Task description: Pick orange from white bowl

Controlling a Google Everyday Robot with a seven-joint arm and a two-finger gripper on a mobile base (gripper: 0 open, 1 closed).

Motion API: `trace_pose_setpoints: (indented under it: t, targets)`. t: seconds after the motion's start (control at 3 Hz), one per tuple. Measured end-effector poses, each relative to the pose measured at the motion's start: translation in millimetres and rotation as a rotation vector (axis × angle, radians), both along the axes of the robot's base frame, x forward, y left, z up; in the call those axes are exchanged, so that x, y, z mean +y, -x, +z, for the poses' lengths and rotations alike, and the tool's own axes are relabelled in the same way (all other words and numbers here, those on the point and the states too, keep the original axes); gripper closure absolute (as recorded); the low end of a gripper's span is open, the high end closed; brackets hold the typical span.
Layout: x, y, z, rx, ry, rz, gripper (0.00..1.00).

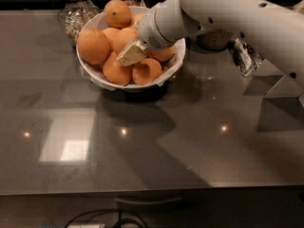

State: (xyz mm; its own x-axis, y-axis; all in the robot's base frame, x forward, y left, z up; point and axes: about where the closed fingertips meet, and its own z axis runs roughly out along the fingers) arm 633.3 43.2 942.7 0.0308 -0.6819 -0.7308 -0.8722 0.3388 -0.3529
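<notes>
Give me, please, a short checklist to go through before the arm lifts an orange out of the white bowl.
1. Gripper placed in the white bowl: ok, down among the fruit near the pile's middle.
2. Hold on the orange beside it: cannot tell.
3. Bowl upright on the table: ok.
4. Pile steady for lifting: cannot tell; the top orange sits high.
5. Glass jar apart from the arm: ok, it stands behind the bowl's left side.

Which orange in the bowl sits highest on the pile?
The topmost orange, at the back of the white bowl, resting on the others; the claw sits lower, mid-pile.
</notes>
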Motion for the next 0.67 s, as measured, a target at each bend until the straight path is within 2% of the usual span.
trace_pose_setpoints:
  t: [0.33, 0.67]
  targets:
    - [-3, 26, 45, -0.088, -0.035, 0.029, 1.0]
    - [-16, 40, 81, -0.165, -0.044, 0.033, 1.0]
